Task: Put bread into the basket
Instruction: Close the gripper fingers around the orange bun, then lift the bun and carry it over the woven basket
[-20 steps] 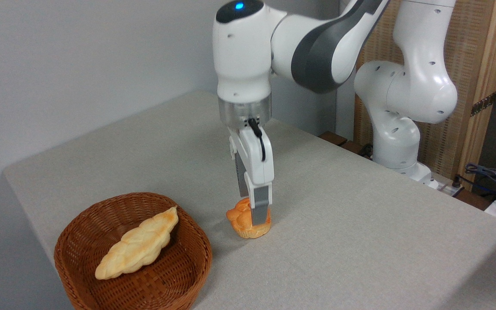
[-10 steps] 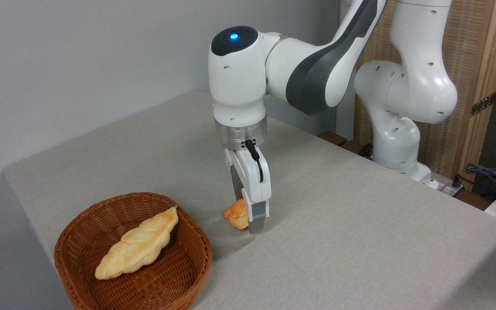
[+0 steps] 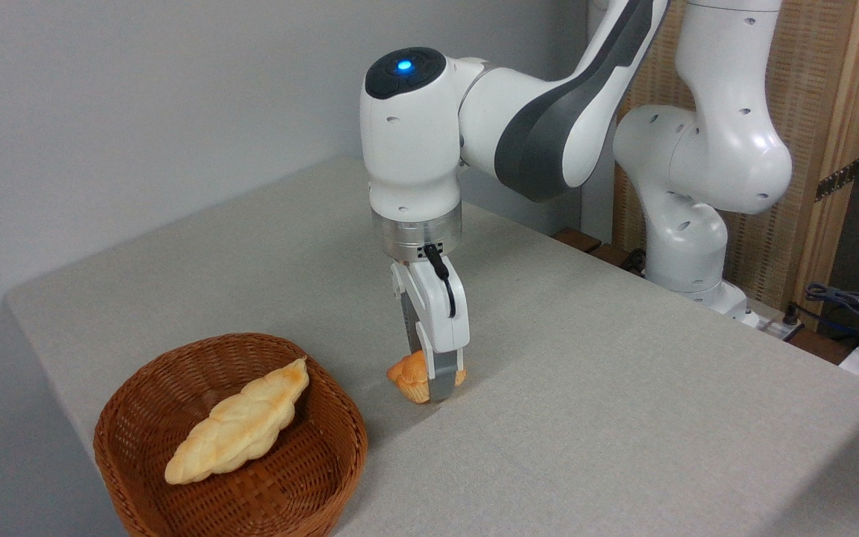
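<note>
Near: basket (image 3: 340, 447) w/ a long pale loaf (image 3: 239, 425) inside, no bun yet. Mid-counter (image 3: 623, 418): my pincer (image 3: 433, 380) still wide, just starting to close around the bun (image 3: 408, 377), which tilts, its base on the surface. Step: grasp. Next, I judge: raise clear of rim, carry left, release beside loaf.

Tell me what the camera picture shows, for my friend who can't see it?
A white robot arm's gripper is starting to close around a small orange bun on a grey table. To the left sits a round brown wicker basket with a long pale braided loaf already lying inside.
</note>
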`<act>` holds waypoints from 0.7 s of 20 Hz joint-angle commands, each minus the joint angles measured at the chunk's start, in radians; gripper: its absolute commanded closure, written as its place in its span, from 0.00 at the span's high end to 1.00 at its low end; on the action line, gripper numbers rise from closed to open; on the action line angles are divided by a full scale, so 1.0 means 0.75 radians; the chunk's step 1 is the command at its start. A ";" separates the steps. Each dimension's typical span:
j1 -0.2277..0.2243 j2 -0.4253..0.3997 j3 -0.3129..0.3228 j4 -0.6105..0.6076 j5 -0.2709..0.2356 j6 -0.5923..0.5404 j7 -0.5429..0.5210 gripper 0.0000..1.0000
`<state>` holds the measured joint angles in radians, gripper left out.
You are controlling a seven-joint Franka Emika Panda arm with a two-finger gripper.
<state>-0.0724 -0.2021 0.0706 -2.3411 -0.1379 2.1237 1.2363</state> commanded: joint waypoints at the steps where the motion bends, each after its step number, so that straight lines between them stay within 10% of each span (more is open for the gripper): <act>1: -0.008 0.012 0.006 0.004 -0.029 0.028 0.016 0.20; 9: -0.008 0.010 -0.027 0.074 -0.041 -0.003 0.002 0.30; 14: -0.006 0.030 -0.014 0.272 -0.170 -0.181 -0.063 0.30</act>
<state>-0.0761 -0.2018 0.0499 -2.2386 -0.2174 2.0545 1.2244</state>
